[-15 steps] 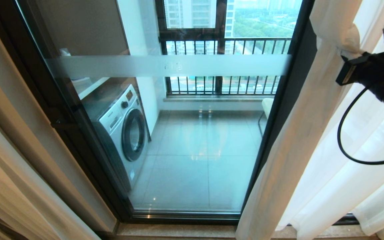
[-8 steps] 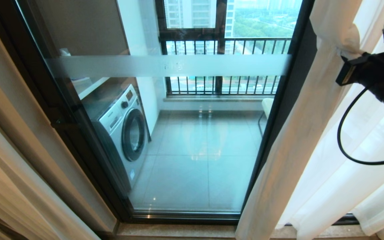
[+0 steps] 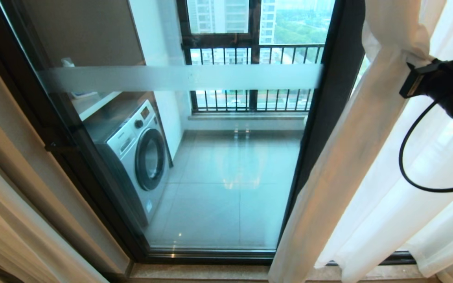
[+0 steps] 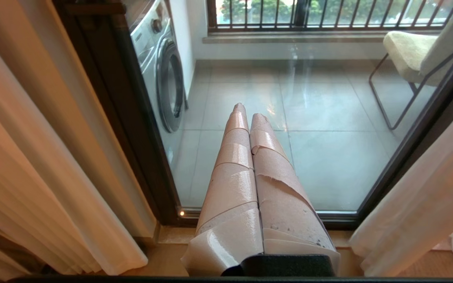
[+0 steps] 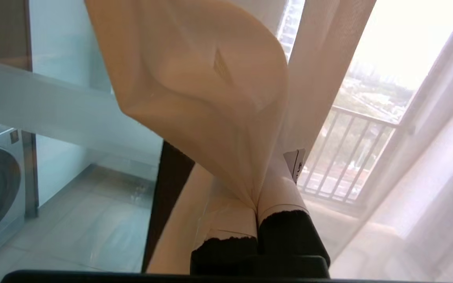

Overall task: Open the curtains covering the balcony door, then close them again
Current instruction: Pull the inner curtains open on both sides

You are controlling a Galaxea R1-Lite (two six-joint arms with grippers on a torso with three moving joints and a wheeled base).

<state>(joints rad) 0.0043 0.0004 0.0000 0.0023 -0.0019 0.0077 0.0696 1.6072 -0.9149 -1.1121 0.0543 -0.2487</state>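
The right hand is clamping a bunched fold of the curtains, which are hanging gathered at the right in long vertical folds, hem near the floor. The left hand is idling, fingers together. Beyond, the balcony door is standing partly uncovered: opening is still under way, closing remains.

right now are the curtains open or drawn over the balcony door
Partly open: the curtains are bunched to the right, pinched in the right gripper, leaving the balcony door glass partly uncovered.
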